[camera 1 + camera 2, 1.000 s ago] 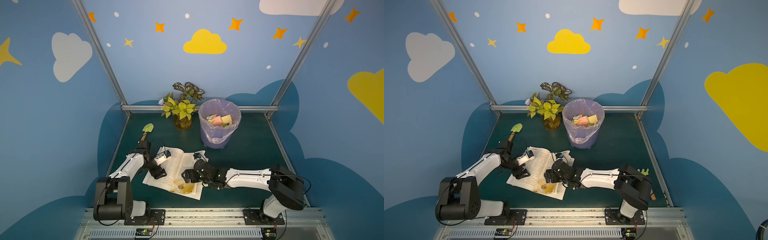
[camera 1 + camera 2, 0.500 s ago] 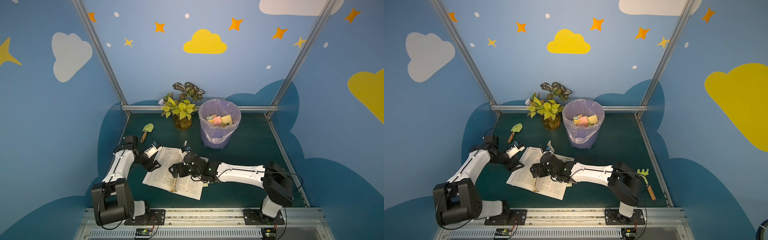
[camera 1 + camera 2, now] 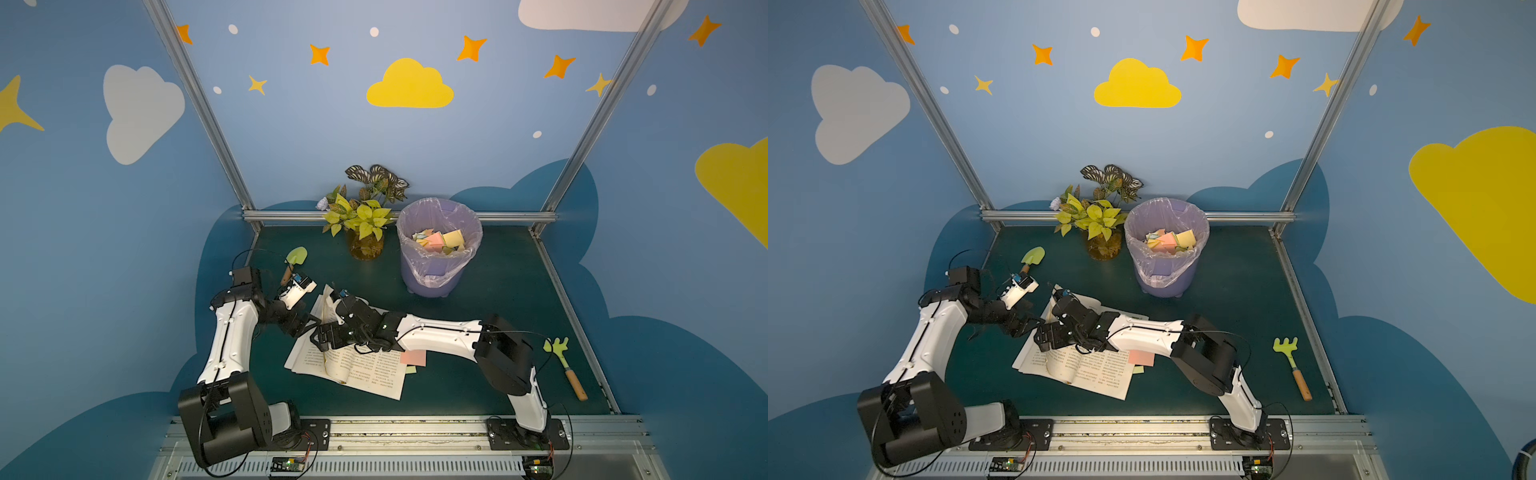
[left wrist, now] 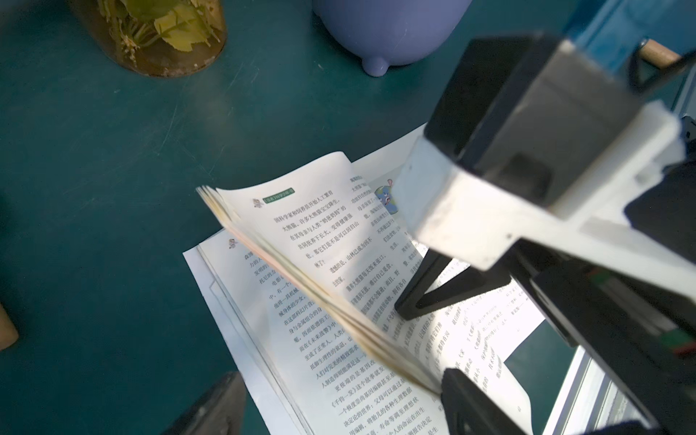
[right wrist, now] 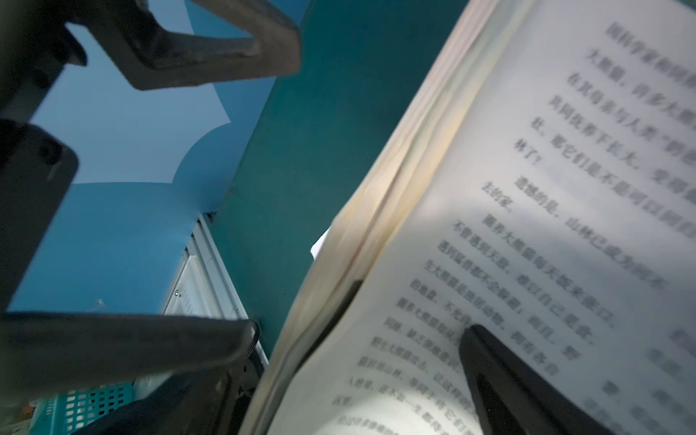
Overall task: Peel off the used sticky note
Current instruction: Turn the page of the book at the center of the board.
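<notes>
Nearest, the book lies open on the worktop. At its right edge a pink sticky note shows just under the right forearm, and a sliver of a yellow-green note pokes out below it. A second ago the right arm lay across that spot and hid the note; the arm has since swung left.

Further in, the right pincer hangs released over the left pages, jaws wide. One finger seems to rest on the print, and a wad of pages stands half-turned beside it. The left pincer, also released and grasping nothing, sits at the book's left edge. A second ago it was over the left page nearer the spine, and it has drawn back left.

I judge the pink note exposed but untouched, so peeling has yet to begin, and the right pincer would have to come back right for it. Far back, the bin holds discarded notes, as before.
</notes>
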You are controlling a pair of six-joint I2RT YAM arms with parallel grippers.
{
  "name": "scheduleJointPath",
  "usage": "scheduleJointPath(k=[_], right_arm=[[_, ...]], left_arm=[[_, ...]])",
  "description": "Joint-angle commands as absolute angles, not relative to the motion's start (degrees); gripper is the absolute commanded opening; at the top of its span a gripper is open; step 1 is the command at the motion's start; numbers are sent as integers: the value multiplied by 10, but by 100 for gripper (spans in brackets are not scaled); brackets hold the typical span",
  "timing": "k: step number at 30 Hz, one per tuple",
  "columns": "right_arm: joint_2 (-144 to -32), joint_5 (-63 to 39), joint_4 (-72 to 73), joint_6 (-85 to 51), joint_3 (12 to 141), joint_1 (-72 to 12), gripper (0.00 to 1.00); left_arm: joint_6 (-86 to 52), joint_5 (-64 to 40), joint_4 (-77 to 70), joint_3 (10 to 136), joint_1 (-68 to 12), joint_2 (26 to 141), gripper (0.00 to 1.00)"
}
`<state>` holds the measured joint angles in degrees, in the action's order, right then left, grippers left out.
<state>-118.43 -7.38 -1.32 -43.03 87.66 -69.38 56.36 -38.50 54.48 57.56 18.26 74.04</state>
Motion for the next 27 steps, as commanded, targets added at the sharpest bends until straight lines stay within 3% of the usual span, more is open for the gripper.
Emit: scheduleJointPath(k=[1,7,16,27], right_arm=[[-1180,-118,27,-427,866,-694,96],[-1155,-168,129,-471,803,-683,97],[-1068,-113,96,-466,711,-673,97],[-816,41,30,-538,420,-601,95]], left_arm=[[561,-416,563,591,183,748,85],[553,-413,556,598,183,763,86],[545,-388,540,585,150,763,86],[451,-298,467,566,-53,767,85]])
